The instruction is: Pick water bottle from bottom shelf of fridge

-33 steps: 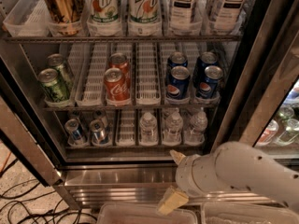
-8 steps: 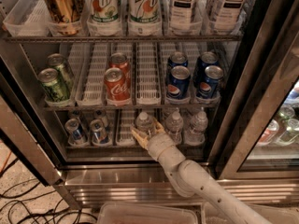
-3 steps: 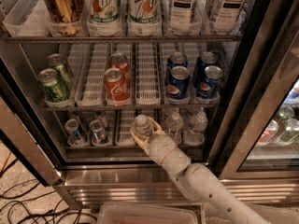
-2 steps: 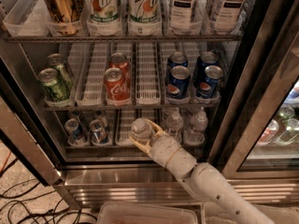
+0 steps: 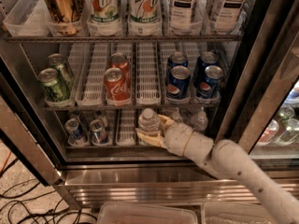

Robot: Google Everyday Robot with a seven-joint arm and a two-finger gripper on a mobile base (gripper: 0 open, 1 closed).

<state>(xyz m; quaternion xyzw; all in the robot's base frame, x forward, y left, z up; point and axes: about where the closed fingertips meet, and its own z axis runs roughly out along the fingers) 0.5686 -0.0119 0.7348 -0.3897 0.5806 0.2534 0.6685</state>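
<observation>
The fridge (image 5: 261, 55) stands open before me with wire racks of cans and bottles. On the bottom shelf (image 5: 127, 125), in white slotted lane trays, my gripper (image 5: 152, 128) is shut on a clear water bottle (image 5: 148, 121) with a white cap. The bottle sits at the front of the shelf, tilted slightly toward me. My white arm (image 5: 229, 160) comes in from the lower right. Two more water bottles (image 5: 200, 120) stand behind the arm at the shelf's right. Two blue-and-silver cans (image 5: 87, 129) stand at the shelf's left.
The rack above holds green cans (image 5: 53, 80), Coke cans (image 5: 116, 78) and Pepsi cans (image 5: 194, 78). The top rack holds 7UP and tea bottles (image 5: 140, 6). The door frame (image 5: 25, 148) stands at left, the steel sill (image 5: 140, 183) below, and white bins (image 5: 149, 214) at the bottom.
The gripper closed on the water bottle and has drawn it forward toward the front of the bottom shelf; the arm has pulled back with it.
</observation>
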